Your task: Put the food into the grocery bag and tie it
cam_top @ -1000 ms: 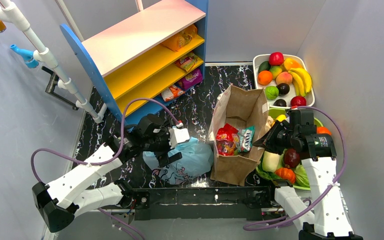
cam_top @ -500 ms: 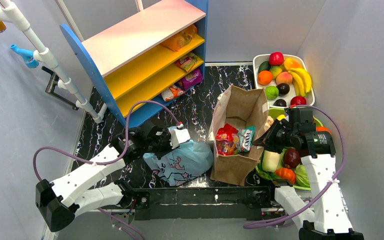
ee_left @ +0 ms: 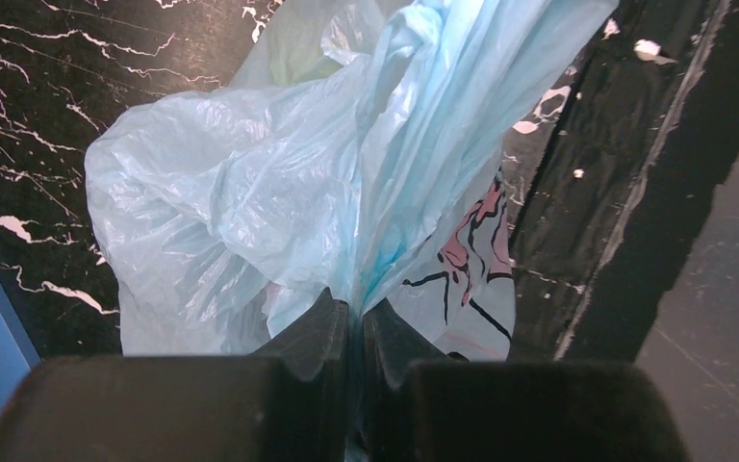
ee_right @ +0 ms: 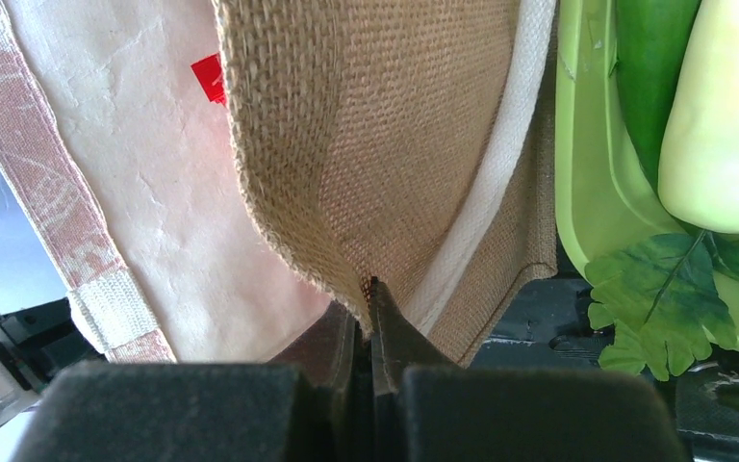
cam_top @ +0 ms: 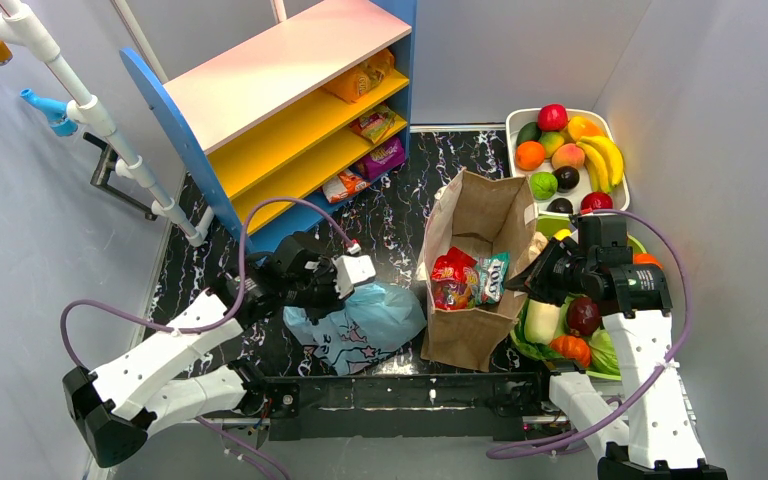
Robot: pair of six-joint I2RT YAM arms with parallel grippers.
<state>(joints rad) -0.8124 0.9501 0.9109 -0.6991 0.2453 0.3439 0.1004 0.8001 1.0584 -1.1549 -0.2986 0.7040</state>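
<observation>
The grocery bag [cam_top: 365, 325], thin light-blue plastic with a pink-and-black print, lies crumpled on the black marble table left of centre. My left gripper [cam_top: 340, 303] is shut on a gathered fold of the grocery bag [ee_left: 279, 192], and plastic is pinched between the fingertips [ee_left: 332, 322]. The food, a red packet [cam_top: 450, 280] and a teal-and-white packet [cam_top: 490, 278], sits inside an open brown bag [cam_top: 480, 210]. My right gripper [cam_top: 532, 272] is shut on that bag's right rim. In its wrist view the woven brown fabric [ee_right: 394, 144] is clamped in the gripper [ee_right: 368, 294].
A blue and yellow shelf [cam_top: 290, 110] with more snack packets stands at the back left. A white tray [cam_top: 512, 122] of plastic fruit is at the back right. A green basket [ee_right: 587, 192] of vegetables sits under my right arm. A black rail [cam_top: 410, 390] runs along the near edge.
My left gripper, open over the grocery bag a second ago, has shut on a fold of it. The right arm and the brown bag have not moved.
</observation>
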